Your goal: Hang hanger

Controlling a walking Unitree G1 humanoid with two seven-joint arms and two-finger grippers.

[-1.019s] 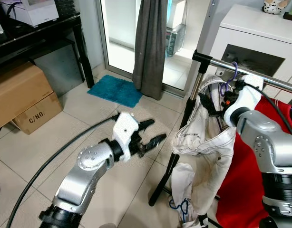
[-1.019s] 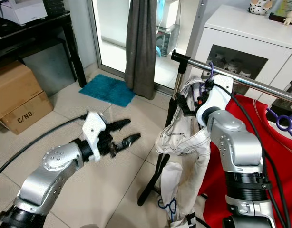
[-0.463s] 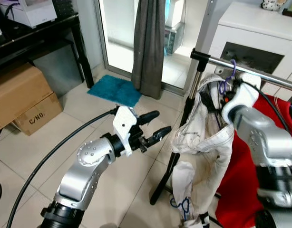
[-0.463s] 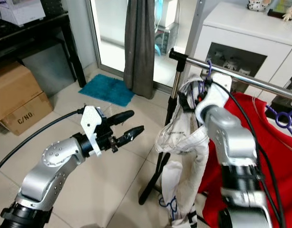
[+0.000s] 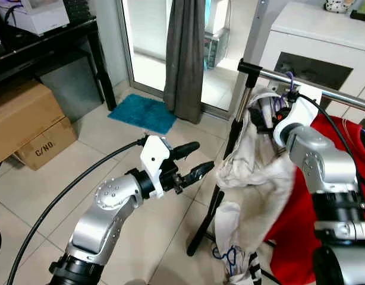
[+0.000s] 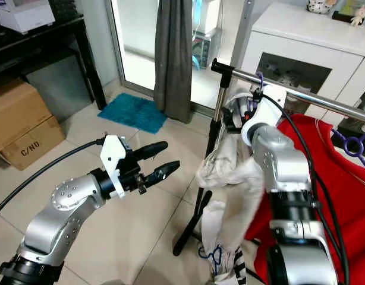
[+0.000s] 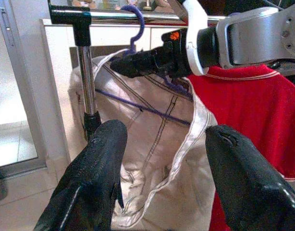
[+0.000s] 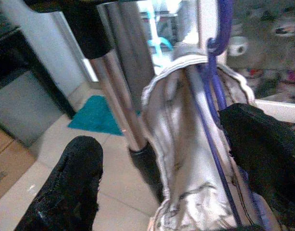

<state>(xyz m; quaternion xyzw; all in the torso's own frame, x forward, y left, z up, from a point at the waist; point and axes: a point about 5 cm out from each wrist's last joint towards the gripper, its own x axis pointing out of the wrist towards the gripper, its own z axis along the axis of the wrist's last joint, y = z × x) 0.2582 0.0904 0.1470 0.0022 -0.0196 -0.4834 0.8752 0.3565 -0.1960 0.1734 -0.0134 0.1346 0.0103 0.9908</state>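
The purple hanger is seen hooked over the steel rail, a cream garment draped on it beside a red shirt; the right gripper is placed at the hanger's neck, whether clamped cannot be told; the left gripper is held apart with jaws wide. The hanger is judged light, thin and springy, the cloth soft and liable to slip; hold is best taken at the neck.

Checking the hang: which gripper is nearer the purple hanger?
Right. The right gripper is at the purple hanger under the rail; the left gripper hovers open, apart, over the floor.
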